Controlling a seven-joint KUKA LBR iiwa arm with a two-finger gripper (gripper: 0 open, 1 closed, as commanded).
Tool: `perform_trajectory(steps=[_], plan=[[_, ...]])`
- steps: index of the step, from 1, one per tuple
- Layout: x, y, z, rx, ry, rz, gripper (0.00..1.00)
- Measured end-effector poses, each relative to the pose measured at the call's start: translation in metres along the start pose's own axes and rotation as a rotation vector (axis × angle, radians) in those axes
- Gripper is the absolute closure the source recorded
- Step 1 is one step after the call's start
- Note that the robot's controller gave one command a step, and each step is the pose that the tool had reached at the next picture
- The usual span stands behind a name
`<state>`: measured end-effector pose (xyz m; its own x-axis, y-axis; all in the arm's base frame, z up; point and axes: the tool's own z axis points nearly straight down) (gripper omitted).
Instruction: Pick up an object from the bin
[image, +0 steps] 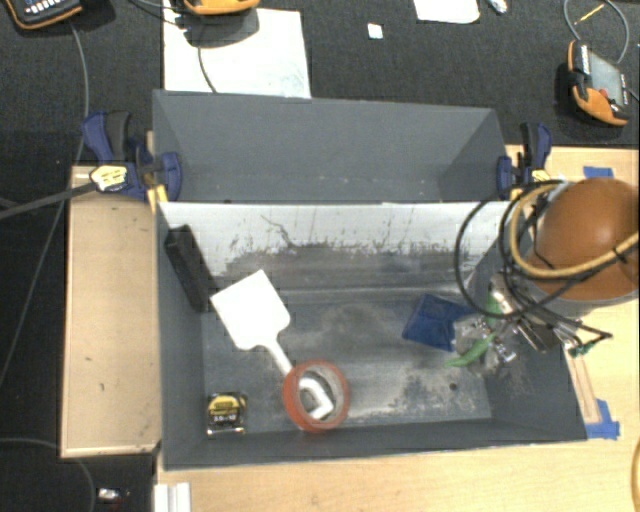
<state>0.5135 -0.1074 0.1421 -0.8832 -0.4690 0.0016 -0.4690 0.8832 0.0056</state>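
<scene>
The gripper (478, 345) hung low at the right side of the bin (320, 140), just beside a dark blue crumpled thing (430, 320). Whether it gripped anything could not be told.

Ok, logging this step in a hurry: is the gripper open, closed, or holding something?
Gripper: cannot be told; it is right beside a crumpled blue thing.
</scene>
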Motion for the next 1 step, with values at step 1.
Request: perform_trajectory(steps=[1], plan=[[0.0007, 0.0011, -0.0222, -0.004, 0.004, 0.002, 1.00]])
